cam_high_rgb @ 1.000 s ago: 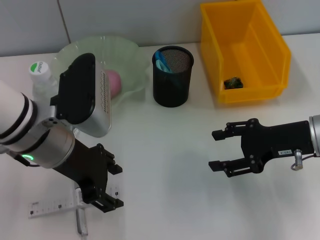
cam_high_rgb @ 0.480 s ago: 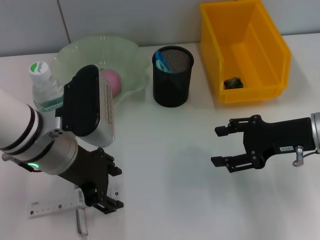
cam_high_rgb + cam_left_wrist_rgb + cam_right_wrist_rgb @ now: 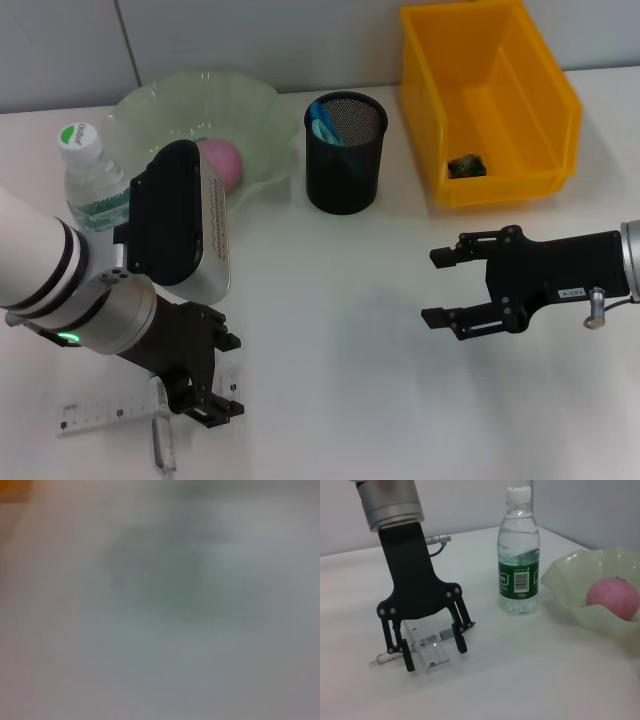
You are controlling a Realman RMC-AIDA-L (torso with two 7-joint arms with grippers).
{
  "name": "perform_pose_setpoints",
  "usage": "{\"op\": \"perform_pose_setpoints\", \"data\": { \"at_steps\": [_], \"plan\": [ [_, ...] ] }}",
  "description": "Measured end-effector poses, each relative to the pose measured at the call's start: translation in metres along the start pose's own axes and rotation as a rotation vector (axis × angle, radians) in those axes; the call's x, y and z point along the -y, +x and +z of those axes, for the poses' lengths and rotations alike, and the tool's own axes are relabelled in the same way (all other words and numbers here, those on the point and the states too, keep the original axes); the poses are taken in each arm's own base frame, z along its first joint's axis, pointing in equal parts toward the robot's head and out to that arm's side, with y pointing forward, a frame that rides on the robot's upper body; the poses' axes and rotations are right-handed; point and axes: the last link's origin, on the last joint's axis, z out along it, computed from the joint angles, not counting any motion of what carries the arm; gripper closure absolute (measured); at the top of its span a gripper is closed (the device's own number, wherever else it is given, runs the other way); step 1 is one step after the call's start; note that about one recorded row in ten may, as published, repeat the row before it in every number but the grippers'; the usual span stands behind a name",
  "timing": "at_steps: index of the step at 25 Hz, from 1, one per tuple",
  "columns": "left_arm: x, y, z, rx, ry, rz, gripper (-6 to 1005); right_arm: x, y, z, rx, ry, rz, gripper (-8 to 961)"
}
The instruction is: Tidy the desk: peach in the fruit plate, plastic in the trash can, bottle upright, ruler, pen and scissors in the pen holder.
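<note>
The left hand is held open, empty, low astride one ruler and one pen crossed flat on the worktop, while the right hand is held open, empty, well apart.

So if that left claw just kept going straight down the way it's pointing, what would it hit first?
Most likely the clear ruler: the open left gripper points down with its fingers on either side of it, where a pen crosses it on the table.

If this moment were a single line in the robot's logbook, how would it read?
left gripper: open, straddling ruler and pen | right gripper: open, idle above table | peach: in fruit plate | bottle: upright
</note>
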Motion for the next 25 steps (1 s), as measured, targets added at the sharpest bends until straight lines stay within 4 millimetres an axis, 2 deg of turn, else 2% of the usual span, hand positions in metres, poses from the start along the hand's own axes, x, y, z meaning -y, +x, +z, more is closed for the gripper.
{"op": "perform_pose_setpoints", "data": {
  "at_steps": [25],
  "plan": [
    [-0.0031, -0.0068, 0.0038, 0.009, -0.007, -0.004, 317, 0.0001, -0.0027, 0.0042, 0.004, -0.005, -0.007, 177]
  ]
}}
